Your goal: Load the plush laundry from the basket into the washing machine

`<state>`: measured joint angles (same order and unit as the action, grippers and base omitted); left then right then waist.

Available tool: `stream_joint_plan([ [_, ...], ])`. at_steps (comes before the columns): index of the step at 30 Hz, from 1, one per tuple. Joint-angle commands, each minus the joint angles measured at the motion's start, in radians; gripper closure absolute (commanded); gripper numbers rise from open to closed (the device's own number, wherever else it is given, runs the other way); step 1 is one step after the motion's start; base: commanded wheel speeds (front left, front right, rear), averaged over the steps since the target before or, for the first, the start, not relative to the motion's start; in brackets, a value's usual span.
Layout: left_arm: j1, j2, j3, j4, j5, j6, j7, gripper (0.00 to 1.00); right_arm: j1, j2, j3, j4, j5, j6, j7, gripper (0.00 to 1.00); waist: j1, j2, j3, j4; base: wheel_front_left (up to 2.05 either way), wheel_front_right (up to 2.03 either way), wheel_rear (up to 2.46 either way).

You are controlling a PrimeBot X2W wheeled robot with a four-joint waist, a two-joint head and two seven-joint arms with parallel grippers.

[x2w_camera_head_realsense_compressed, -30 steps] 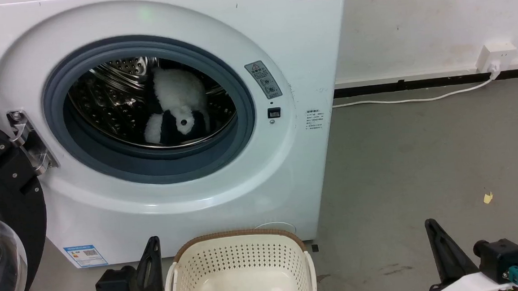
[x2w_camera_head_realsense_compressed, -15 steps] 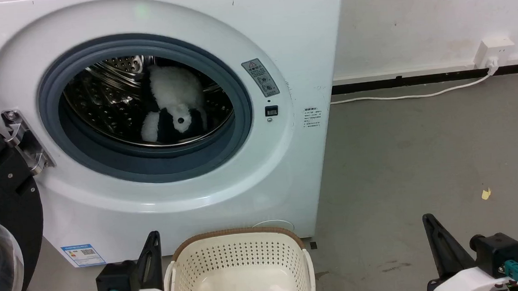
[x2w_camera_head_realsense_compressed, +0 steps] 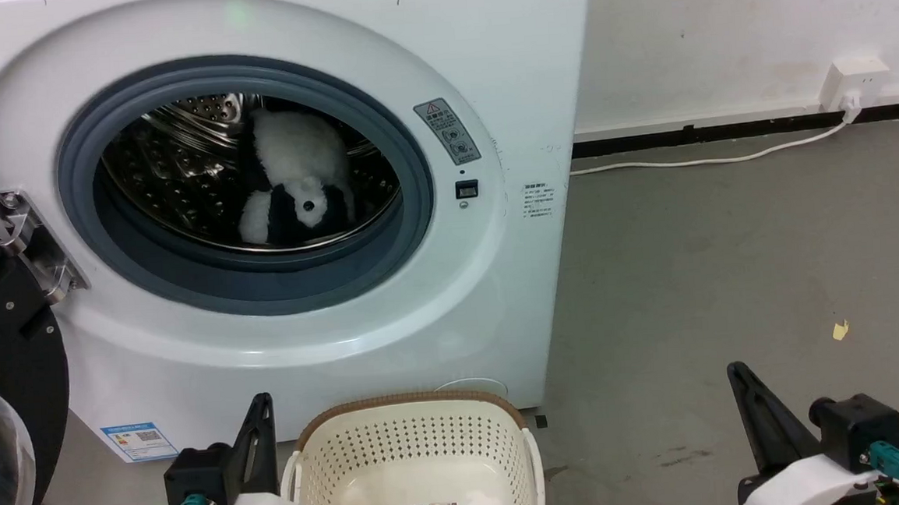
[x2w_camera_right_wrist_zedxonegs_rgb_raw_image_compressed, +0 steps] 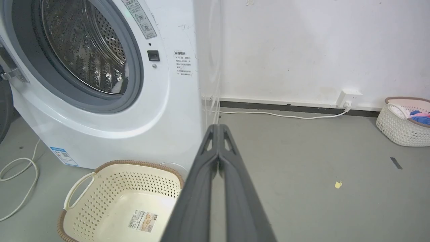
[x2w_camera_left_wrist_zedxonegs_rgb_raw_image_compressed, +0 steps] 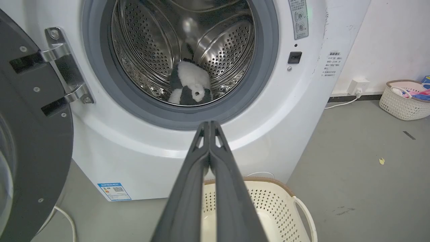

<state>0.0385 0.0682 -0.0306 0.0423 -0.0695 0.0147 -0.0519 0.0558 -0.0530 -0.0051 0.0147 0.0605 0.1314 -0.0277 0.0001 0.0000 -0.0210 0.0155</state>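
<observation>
The plush laundry (x2w_camera_head_realsense_compressed: 297, 184), a black-and-white panda, lies inside the steel drum of the washing machine (x2w_camera_head_realsense_compressed: 498, 281), whose black-framed glass door (x2w_camera_head_realsense_compressed: 3, 350) stands swung open at the left. The left wrist view shows the plush laundry (x2w_camera_left_wrist_zedxonegs_rgb_raw_image_compressed: 189, 85) low in the drum. The cream basket (x2w_camera_head_realsense_compressed: 408, 402) stands on the floor before the machine, holding nothing but its printed label. My left gripper (x2w_camera_head_realsense_compressed: 261, 404) is shut and empty just left of the basket. My right gripper (x2w_camera_head_realsense_compressed: 735, 372) is shut and empty over bare floor to the right.
A second pale basket (x2w_camera_right_wrist_zedxonegs_rgb_raw_image_compressed: 406, 121) with coloured clothes stands by the wall at far right. A white cable (x2w_camera_head_realsense_compressed: 709, 160) runs along the floor to a wall socket (x2w_camera_head_realsense_compressed: 849, 83). Another loose cable (x2w_camera_right_wrist_zedxonegs_rgb_raw_image_compressed: 20, 174) lies left of the machine. A small yellow scrap (x2w_camera_head_realsense_compressed: 839, 330) lies on the grey floor.
The whole head picture has shifted a little, so the camera moved. The plush laundry, the basket and both shut grippers keep their places relative to each other.
</observation>
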Motion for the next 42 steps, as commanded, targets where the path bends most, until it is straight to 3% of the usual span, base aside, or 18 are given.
stream_joint_plan([
  [1, -0.017, -0.006, 0.004, -0.007, 0.01, -0.004, 0.004, 1.0, -0.016, 0.002, 0.001, -0.006, -0.009, -0.001, 0.003, 1.0, -0.0001, 0.0, 0.0, 0.0, 0.0, 0.0, 0.0],
  [42, -0.038, -0.018, 0.031, -0.042, 0.07, -0.015, 0.052, 1.0, -0.056, 0.003, 0.005, -0.015, -0.06, -0.001, 0.028, 1.0, -0.0001, 0.0, 0.021, -0.016, 0.0, 0.0, 0.0],
])
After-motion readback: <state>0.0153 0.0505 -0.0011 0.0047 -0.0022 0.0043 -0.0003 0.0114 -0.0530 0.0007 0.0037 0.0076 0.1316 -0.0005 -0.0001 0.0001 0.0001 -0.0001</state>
